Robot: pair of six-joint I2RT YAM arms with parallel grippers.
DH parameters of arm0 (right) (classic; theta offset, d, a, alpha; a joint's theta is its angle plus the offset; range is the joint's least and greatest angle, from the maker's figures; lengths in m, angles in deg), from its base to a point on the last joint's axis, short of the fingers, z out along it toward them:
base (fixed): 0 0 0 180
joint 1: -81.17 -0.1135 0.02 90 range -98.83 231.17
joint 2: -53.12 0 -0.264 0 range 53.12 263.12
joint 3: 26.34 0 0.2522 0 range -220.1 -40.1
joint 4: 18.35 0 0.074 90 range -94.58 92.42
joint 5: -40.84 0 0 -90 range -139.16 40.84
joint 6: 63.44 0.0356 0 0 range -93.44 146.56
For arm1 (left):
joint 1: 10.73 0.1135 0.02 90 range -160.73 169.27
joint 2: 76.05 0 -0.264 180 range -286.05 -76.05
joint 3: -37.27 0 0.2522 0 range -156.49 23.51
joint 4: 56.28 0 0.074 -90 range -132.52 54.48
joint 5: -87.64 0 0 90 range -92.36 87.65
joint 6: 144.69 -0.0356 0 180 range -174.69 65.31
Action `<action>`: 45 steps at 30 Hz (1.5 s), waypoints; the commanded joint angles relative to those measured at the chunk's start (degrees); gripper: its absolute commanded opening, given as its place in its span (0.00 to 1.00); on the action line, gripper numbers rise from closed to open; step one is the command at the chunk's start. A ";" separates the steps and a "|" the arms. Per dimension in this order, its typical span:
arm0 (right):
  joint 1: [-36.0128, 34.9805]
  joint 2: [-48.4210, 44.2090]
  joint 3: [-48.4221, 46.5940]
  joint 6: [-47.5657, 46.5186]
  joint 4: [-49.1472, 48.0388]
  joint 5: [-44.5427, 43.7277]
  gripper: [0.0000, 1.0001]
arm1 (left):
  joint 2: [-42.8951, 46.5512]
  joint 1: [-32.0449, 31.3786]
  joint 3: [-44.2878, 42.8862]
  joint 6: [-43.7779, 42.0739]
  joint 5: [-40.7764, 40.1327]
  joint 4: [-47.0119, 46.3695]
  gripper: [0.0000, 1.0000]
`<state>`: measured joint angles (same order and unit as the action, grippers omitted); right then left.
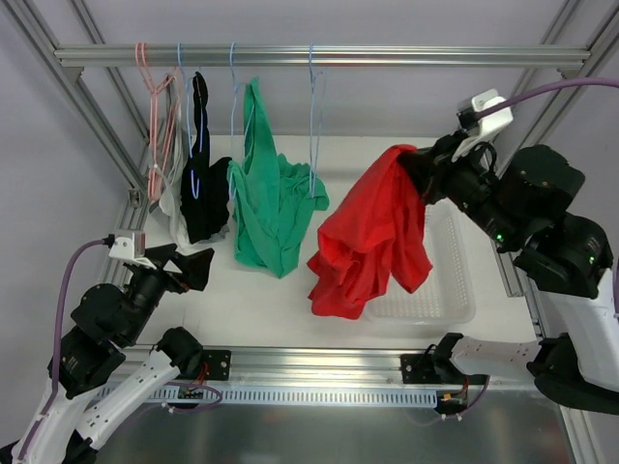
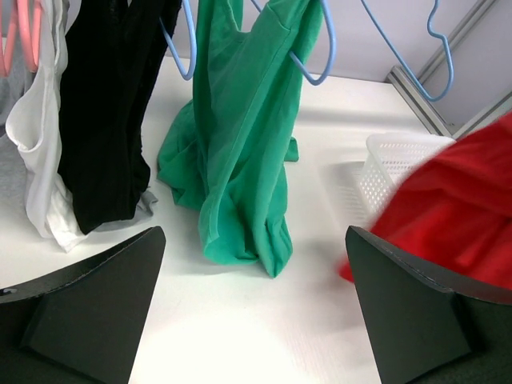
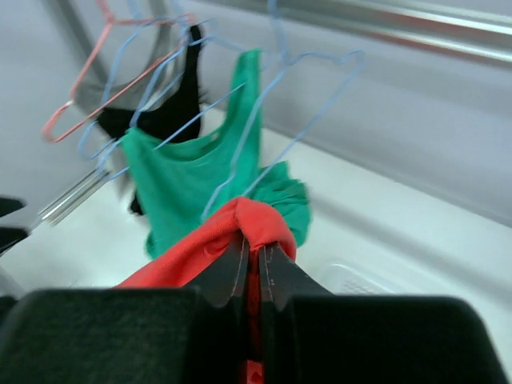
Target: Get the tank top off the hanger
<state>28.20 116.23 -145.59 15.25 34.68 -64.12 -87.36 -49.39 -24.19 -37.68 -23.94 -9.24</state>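
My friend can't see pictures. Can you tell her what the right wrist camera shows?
The right gripper is shut on a bunched red top, seen close up. Behind it hang a green top and a black top.

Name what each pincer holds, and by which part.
Right pincer: red tank top, by a bunched fold at its upper end. Left pincer: nothing, open.

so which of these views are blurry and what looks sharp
Top external: sharp throughout, even light on the red fabric tank top. Left wrist: green fabric tank top crisp, red top at the right edge smeared, white plastic basket beside it sharp. Right wrist: the blue wire hangers and green top are soft; the red fold pinched in the right gripper is clearer.
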 commanded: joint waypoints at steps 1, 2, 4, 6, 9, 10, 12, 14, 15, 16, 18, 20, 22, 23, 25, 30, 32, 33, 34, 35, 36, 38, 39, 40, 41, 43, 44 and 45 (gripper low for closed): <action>3.04 1.75 -7.00 -5.65 6.61 -9.11 0.00 | 1.03 -0.37 0.33 -0.84 -0.74 -2.25 0.98; 4.96 1.49 -7.27 -5.74 6.61 -9.47 0.00 | 1.20 -0.37 0.33 -0.84 -0.65 -2.25 0.99; 7.08 0.70 -7.45 -5.74 6.70 -9.21 0.00 | 1.55 -0.37 0.42 -0.93 -0.74 -2.25 0.99; 9.98 0.17 -7.10 -5.39 7.40 -9.82 0.00 | 1.56 -0.37 0.42 -0.84 -0.65 -2.25 0.99; 13.76 -1.06 -4.03 -4.08 7.32 -7.54 0.00 | 1.64 -0.37 0.24 -0.84 -0.48 -2.25 0.99; 14.64 -1.24 -2.98 -3.90 7.32 -7.54 0.00 | 1.64 -0.37 0.24 -0.84 -0.39 -2.25 0.99; 18.41 -1.76 1.33 -3.20 7.23 -8.33 0.00 | 1.47 -0.37 0.07 -0.84 -0.21 -2.25 0.99; 24.02 -3.25 6.75 -1.44 5.83 -4.32 0.00 | 1.47 -0.37 0.15 -0.76 -0.39 -2.34 0.99; 25.97 -3.61 8.44 -1.00 4.17 -3.94 0.00 | 1.47 -0.37 0.24 -0.76 -0.48 -2.25 0.99; 27.55 -3.78 10.03 -0.21 3.63 -4.37 0.00 | 1.38 -0.37 0.24 -0.76 -0.22 -2.25 0.99; 33.09 -3.26 14.84 0.85 2.75 -1.05 0.00 | 1.03 -0.37 0.16 -0.58 -0.04 -2.25 0.99; 36.09 -3.08 19.42 2.34 0.91 4.29 0.00 | 0.50 -0.37 0.07 -0.32 0.40 -2.25 0.99; 36.27 -2.82 25.76 3.31 -1.99 6.16 0.00 | -0.28 -0.37 -0.63 0.38 0.58 -2.25 0.99; 36.18 -2.73 27.78 4.71 -2.78 7.74 0.00 | -0.90 -0.37 -1.25 0.39 0.49 -2.25 0.99; 36.27 -2.73 34.26 6.03 -6.12 8.89 0.00 | -3.52 -0.37 -4.58 0.13 0.40 -1.81 0.99; 36.80 -0.02 46.33 9.81 -13.32 8.10 0.00 | -16.77 -0.37 -18.43 2.23 -1.61 1.25 0.99; 37.06 1.91 49.92 10.95 -14.13 7.93 0.02 | -22.15 -0.37 -23.55 2.76 -2.84 3.88 0.99; 37.15 2.45 50.73 11.13 -14.39 7.41 0.15 | -27.83 -0.37 -29.49 3.02 -5.46 5.38 0.99; 37.32 2.80 51.35 13.40 -14.39 6.71 0.30 | -30.50 -0.37 -32.60 2.94 -6.01 6.87 0.99; 37.59 2.89 52.05 13.94 -14.22 5.22 0.49 | -33.05 -0.37 -35.33 2.67 -6.19 8.98 0.99; 37.68 2.72 51.62 14.73 -11.78 3.81 0.87 | -37.60 -0.37 -40.40 2.58 -7.23 9.69 0.99; 37.85 1.41 49.61 16.06 -7.91 0.99 0.99 | -41.66 -0.46 -45.09 0.66 -7.77 10.31 0.99; 37.77 -1.56 47.42 16.06 -4.84 0.64 1.00 | -46.04 -0.37 -49.90 -0.05 -8.55 11.71 0.99; 37.77 -3.59 46.35 15.97 -3.60 0.46 1.00 | -48.17 -0.02 -52.55 -1.62 -9.87 12.68 0.99; 37.85 -5.79 45.47 15.80 -2.28 0.55 0.99 | -50.37 0.42 -54.84 -2.42 -10.06 13.56 0.99; 37.77 -12.64 42.92 15.18 -1.39 1.85 1.00 | -55.65 2.26 -60.56 -4.00 -8.14 14.97 0.99; 37.77 -14.75 42.48 14.74 -1.39 3.08 0.99 | -57.14 5.14 -62.93 -4.44 -6.30 15.15 0.99; 37.77 -18.34 41.87 14.48 -1.56 4.40 0.99 | -59.59 6.82 -63.91 -4.80 -4.54 15.32 0.99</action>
<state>65.73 106.85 -98.56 29.15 32.12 -60.45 -143.34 -46.33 -83.47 -39.10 -30.36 2.49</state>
